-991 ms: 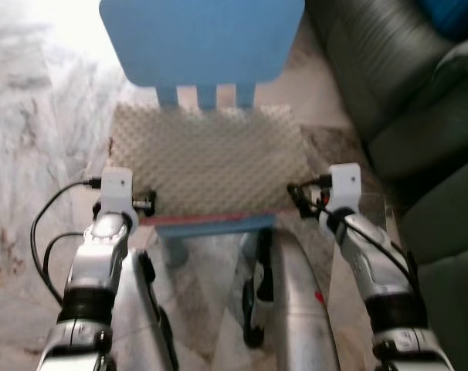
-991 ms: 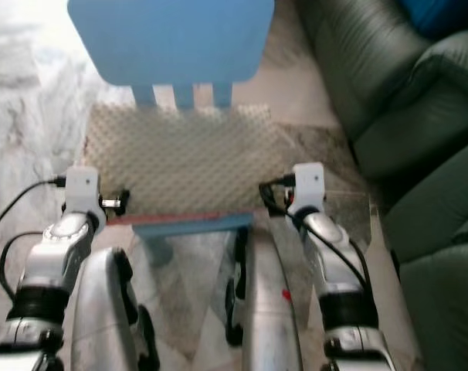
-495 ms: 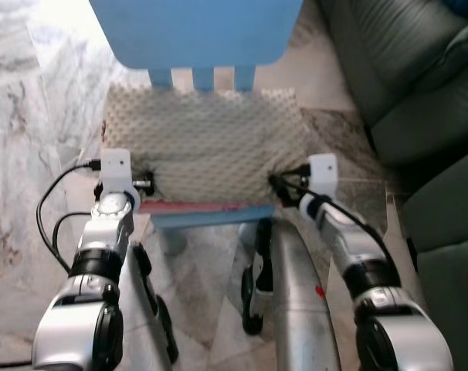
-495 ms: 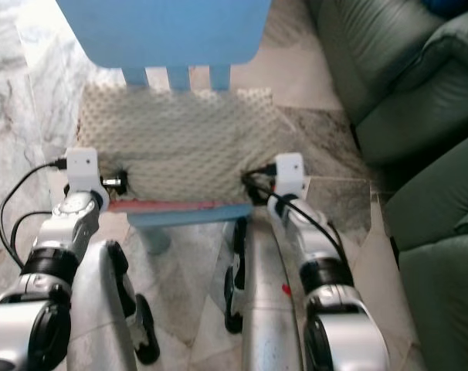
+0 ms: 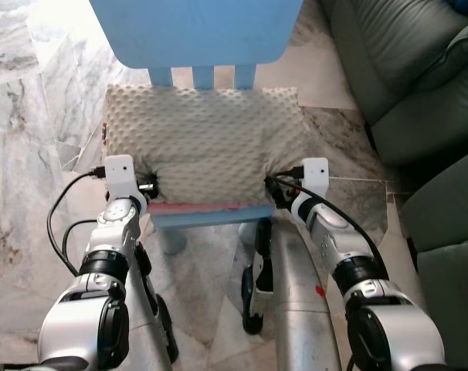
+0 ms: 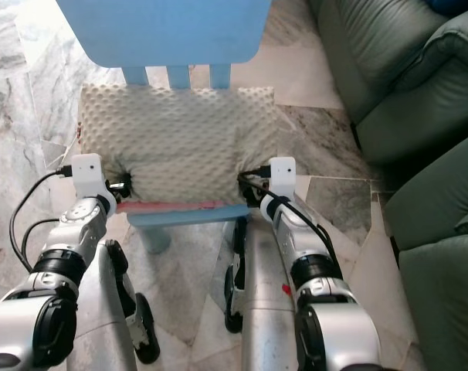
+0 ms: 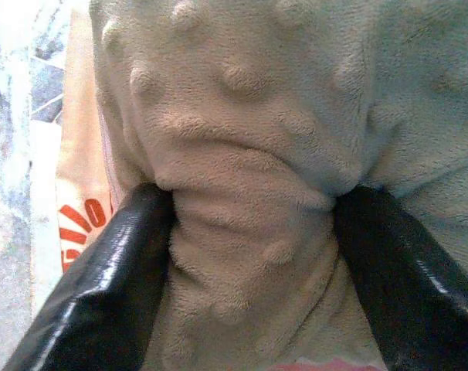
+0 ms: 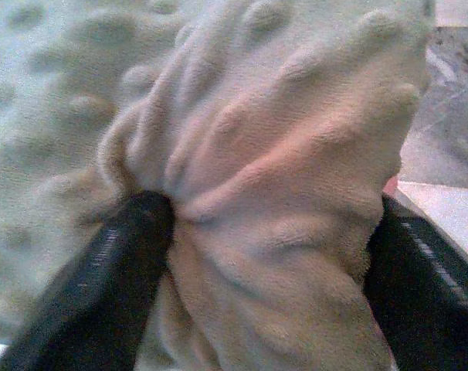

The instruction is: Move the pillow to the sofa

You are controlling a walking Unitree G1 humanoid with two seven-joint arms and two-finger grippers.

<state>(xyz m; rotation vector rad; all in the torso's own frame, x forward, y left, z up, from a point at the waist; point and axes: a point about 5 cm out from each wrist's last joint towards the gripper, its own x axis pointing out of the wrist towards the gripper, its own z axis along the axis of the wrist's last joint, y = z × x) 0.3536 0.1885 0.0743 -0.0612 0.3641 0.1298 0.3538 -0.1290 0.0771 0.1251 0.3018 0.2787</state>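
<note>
The cream, bumpy pillow [image 5: 207, 143] lies flat on the seat of a blue chair [image 5: 195, 31], with the chair's back rising on the far side and a marble floor [image 5: 33, 116] all round. Both arms reach forward to the pillow's near edge: the left gripper [image 7: 245, 255] has pinched a fold of fabric at the near-left corner, and the right gripper [image 8: 265, 255] has bunched up the near-right corner, each pair of black fingers still wide apart with thick plush between them. The step in hand looks to be the grasp itself, now seated at both corners, with the pillow not yet lifted. The dark green sofa [image 5: 419, 85] stands just to the right. The next move calls for raising both arms together so the pillow clears the seat, then turning right to carry it over the sofa cushions.
</note>
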